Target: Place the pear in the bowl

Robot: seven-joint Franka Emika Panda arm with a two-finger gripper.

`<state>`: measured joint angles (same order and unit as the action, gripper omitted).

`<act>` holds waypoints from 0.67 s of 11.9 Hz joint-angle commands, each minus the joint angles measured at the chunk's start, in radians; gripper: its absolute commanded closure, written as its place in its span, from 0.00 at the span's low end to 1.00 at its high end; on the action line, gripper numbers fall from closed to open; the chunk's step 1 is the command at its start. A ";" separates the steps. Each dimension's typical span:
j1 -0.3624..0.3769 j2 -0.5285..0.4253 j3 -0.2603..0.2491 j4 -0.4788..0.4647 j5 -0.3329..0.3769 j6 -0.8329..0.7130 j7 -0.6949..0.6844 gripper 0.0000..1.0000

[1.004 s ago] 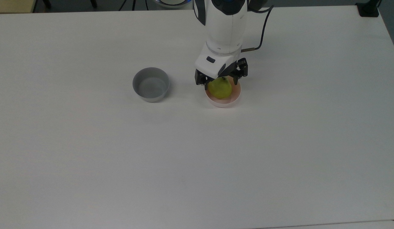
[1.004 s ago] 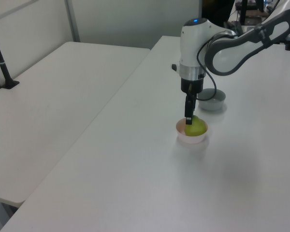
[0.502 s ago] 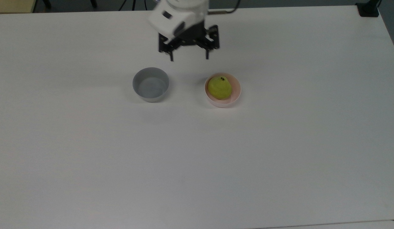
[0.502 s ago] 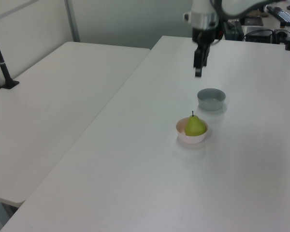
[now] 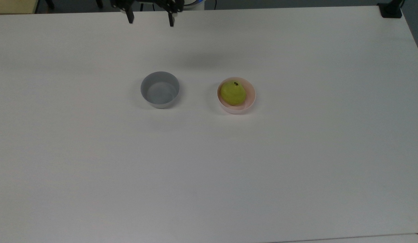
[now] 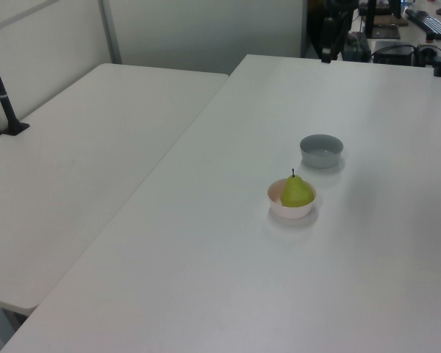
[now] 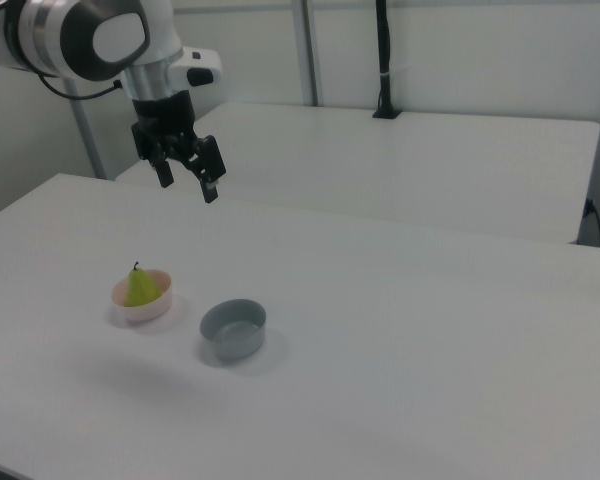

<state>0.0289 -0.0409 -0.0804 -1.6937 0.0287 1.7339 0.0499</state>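
Two bowls on your table (image 5: 296, 168): pink bowl (image 5: 236, 107) holds one pear (image 5: 232, 93), grey bowl (image 5: 160, 89) nothing; gripper (image 7: 187, 184) spread wide, holding nothing.

You see the gripper (image 5: 150, 18) cut off by the top view's upper edge: two dark fingertips (image 5: 130, 17) poke down, spread apart, and the hand above them is out of frame. Well below it, the pear (image 5: 233, 93) hides most of the bowl's (image 5: 251, 101) floor. In the left view, the gripper (image 6: 328, 44) blends into dark clutter.
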 commanded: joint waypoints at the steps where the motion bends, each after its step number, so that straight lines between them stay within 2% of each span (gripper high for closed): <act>1: -0.066 -0.039 0.013 -0.017 -0.009 -0.034 -0.133 0.00; 3: -0.084 -0.024 0.013 -0.014 -0.007 -0.022 -0.183 0.00; 5: -0.083 0.031 0.013 0.066 -0.009 -0.022 -0.180 0.00; 8: -0.075 0.026 0.005 0.066 -0.006 -0.022 -0.173 0.00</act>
<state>-0.0484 -0.0249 -0.0766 -1.6508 0.0286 1.7179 -0.1118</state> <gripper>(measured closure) 0.000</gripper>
